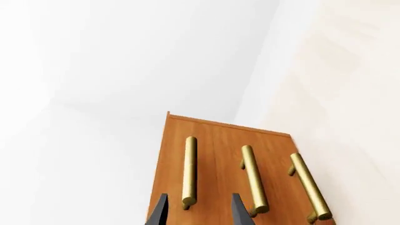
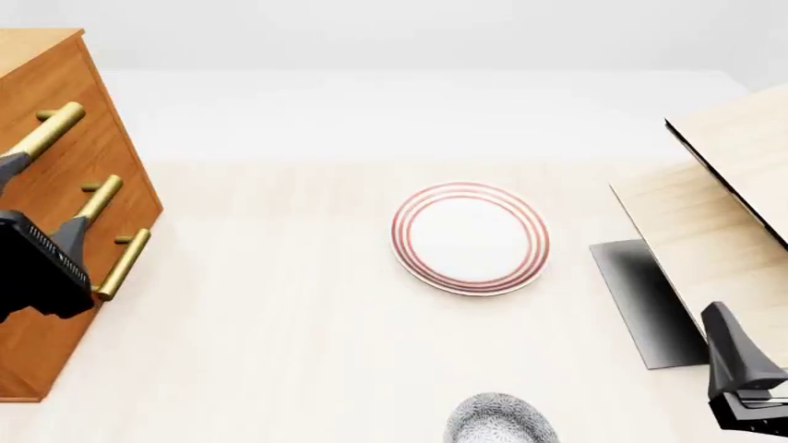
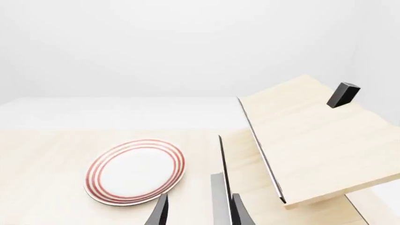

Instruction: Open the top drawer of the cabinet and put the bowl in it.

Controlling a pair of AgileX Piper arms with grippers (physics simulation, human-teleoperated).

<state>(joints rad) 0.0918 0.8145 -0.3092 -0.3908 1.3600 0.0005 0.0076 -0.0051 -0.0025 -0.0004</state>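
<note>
Aligning the left gripper (image 1: 195, 213) with the cabinet (image 2: 62, 268) comes first, since the bowl cannot go in until the top drawer (image 2: 50, 92) is pulled out. I hold its jaws parted on either side of one brass handle (image 1: 189, 171), not yet clamped; which drawer that handle belongs to I cannot confirm from the wrist view. All three drawers appear closed. The bowl (image 2: 499, 420) sits at the near table edge, well apart from the cabinet, with the red-ringed plate (image 2: 471, 237) beyond it. I keep the right gripper (image 3: 196, 211) low beside the pale wood structure (image 3: 312, 140), jaws slightly apart and empty, clear of the left arm's working area.
</note>
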